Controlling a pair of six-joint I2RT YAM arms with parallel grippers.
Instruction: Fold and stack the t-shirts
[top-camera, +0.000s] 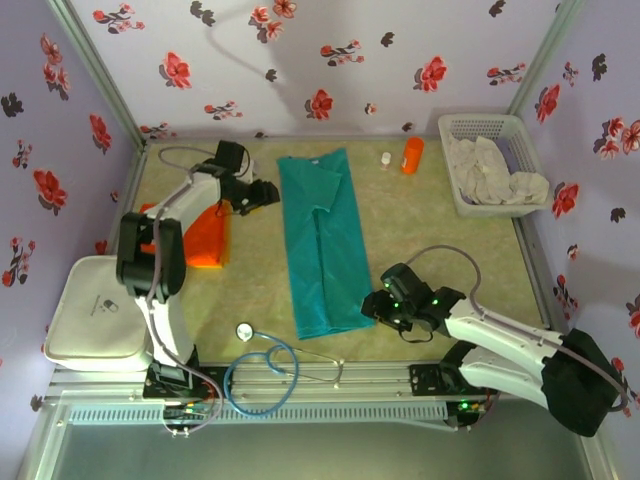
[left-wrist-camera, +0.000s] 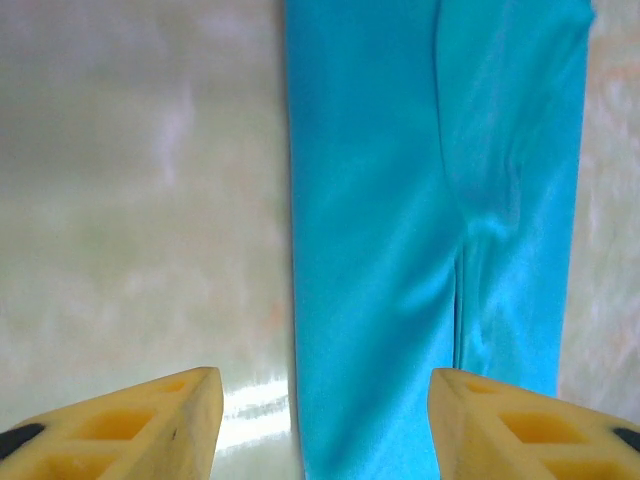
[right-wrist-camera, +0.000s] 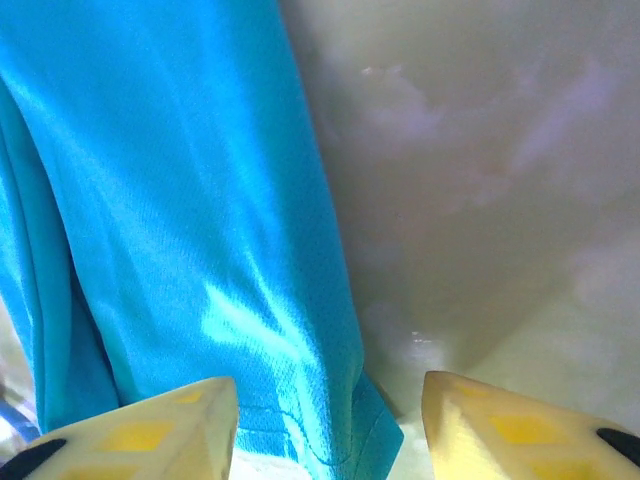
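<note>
**Teal strip set for its cross fold**

The long teal-green cloth t-shirt (top-camera: 322, 250) lies central as a narrow strip. Both jaws are part-open and empty: left gripper (top-camera: 266, 192) by its far edge, right gripper (top-camera: 378, 304) at the near hem. Pinch every layer and carry it low. Two shirts in all: the bright orange cloth t-shirt (top-camera: 207, 240) sits left, seemingly folded.
</note>
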